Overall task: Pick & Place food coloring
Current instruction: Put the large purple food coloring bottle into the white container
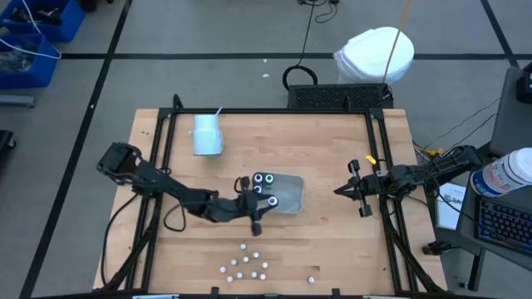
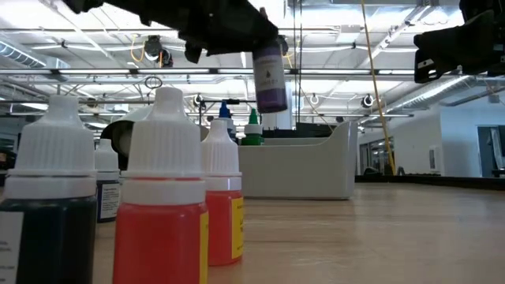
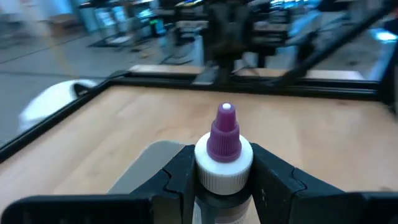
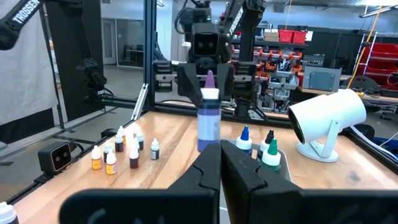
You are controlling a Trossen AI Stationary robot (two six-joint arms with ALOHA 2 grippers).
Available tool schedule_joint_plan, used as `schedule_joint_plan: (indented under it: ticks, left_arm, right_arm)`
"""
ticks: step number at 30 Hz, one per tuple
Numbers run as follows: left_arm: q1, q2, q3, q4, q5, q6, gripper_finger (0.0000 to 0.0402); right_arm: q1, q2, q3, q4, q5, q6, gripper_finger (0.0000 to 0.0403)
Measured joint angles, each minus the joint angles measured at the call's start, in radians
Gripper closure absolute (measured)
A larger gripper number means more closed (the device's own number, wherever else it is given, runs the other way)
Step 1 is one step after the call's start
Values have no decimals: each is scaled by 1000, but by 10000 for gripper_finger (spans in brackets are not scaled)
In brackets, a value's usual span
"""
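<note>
Workspace: pale wooden table (image 1: 332, 241) inside a dark metal frame, set on a grey floor marked with dark lines; open workshop with ceiling lights and shelving beyond.

Grey rectangular tray (image 1: 291, 198) near table centre, holding three upright bottles (image 1: 264, 181): blue, black and green tips in the right wrist view (image 4: 260, 147).

Left gripper (image 1: 256, 213) just at the tray's left edge, raised above the table. Fingers (image 3: 180, 180) clamped on the neck of one food coloring bottle (image 3: 224, 155), below its white collar. Bottle upright, purple tip, dark body with a purple label (image 2: 271, 79), hanging clear of the surface and above tray height in the low view.

Loose group of small bottles (image 1: 247, 264) standing on the front part of the table, well apart from the tray; white caps from above. One further bottle (image 1: 312, 279) standing alone to the right of the group. In the low view, nearest bottles with ribbed white caps, one red-bodied (image 2: 162, 205), one dark-bodied (image 2: 47, 213). In the right wrist view, bodies yellow, red and dark (image 4: 115, 154).

White lamp-like cylinder on a round-based stand near the table's back left.

Right gripper (image 1: 342, 190) at the right side of the table, well apart from the tray, fingers pressed together, empty.
</note>
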Motion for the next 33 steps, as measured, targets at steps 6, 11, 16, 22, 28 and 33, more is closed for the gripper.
schedule_joint_plan:
  ticks: [6, 11, 16, 22, 28, 33]
  left_arm:
    - [-60, 150, 215, -203, -287, -128, 281]
    - [-101, 262, 394, -366, -497, -247, 281]
    - [-115, 320, 492, -449, -592, -341, 281]
    - [-122, 327, 499, -583, -666, -534, 281]
    - [-126, 327, 497, -708, -672, -699, 281]
    - [-123, 344, 497, -717, -693, -704, 281]
  right_arm:
    - [0, 10, 0, -3, 0, 17, 403]
    - [0, 20, 0, 1, 0, 27, 403]
    - [0, 25, 0, 9, 0, 27, 403]
    - [0, 28, 0, 17, 0, 23, 403]
    - [0, 28, 0, 22, 0, 15, 403]
    - [0, 28, 0, 23, 0, 8, 403]
